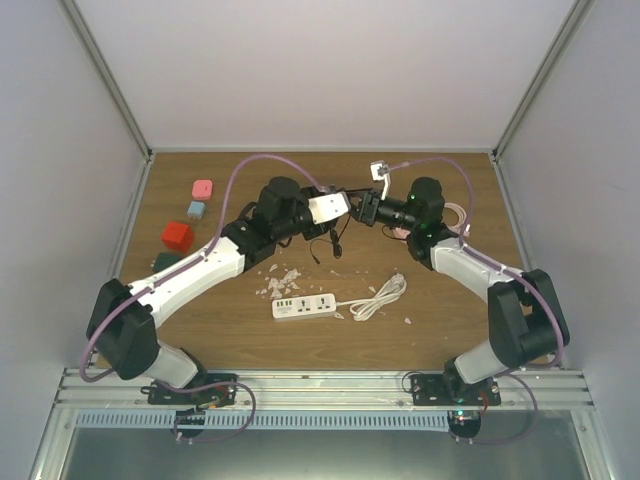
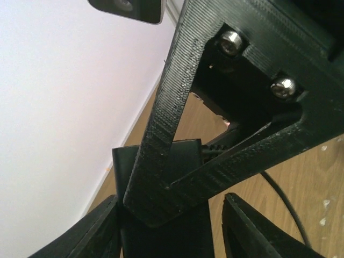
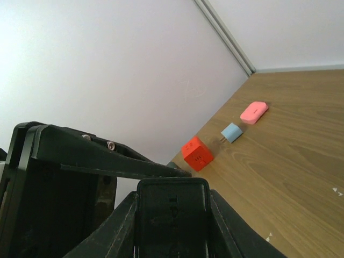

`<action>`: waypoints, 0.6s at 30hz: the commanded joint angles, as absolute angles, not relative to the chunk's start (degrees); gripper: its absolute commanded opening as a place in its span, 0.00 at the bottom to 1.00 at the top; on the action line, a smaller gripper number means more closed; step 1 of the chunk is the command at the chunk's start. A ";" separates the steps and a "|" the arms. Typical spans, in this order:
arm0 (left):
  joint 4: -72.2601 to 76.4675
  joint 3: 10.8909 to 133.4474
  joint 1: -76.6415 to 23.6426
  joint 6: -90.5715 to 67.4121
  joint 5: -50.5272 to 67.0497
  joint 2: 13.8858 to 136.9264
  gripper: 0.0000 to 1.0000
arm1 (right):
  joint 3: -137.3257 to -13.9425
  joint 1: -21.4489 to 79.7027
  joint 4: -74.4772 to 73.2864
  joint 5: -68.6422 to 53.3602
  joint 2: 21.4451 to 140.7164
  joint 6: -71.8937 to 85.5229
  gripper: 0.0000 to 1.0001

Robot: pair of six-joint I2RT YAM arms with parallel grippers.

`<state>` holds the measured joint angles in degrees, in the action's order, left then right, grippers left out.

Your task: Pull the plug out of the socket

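Observation:
The plug (image 3: 172, 220) is a black adapter block held up in the air over the middle of the table, with my right gripper (image 3: 172, 196) shut on it. Its thin black cord (image 1: 331, 240) hangs down to the wood. My left gripper (image 2: 169, 215) meets it from the other side. The left finger touches the plug (image 2: 161, 242), while a gap shows at the right finger (image 2: 252, 231). The right gripper's finger (image 2: 172, 107) crosses over the block. The socket, a white power strip (image 1: 303, 307), lies flat on the table below, apart from the plug.
A red cube (image 1: 177, 235), a small blue adapter (image 1: 196, 209), a pink block (image 1: 203, 188) and a dark green item (image 1: 166, 261) sit at the left. The strip's white cord (image 1: 380, 295) is coiled to its right. White crumbs (image 1: 280, 280) are scattered nearby.

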<state>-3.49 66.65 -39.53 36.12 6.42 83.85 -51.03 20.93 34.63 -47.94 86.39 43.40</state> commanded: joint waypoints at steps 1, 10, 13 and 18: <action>-0.13 68.55 -40.51 36.80 5.75 85.29 0.46 | -50.88 20.82 39.08 -49.54 88.50 46.90 0.24; -0.95 68.55 -40.09 38.76 4.45 84.40 0.28 | -52.65 20.41 36.54 -52.16 87.46 44.34 0.50; -2.08 67.72 -38.20 38.68 5.39 83.43 0.22 | -55.34 19.10 30.02 -54.02 86.89 37.52 0.74; -5.50 67.10 -33.00 36.94 9.65 82.00 0.16 | -60.26 16.76 14.11 -54.91 86.46 20.37 0.89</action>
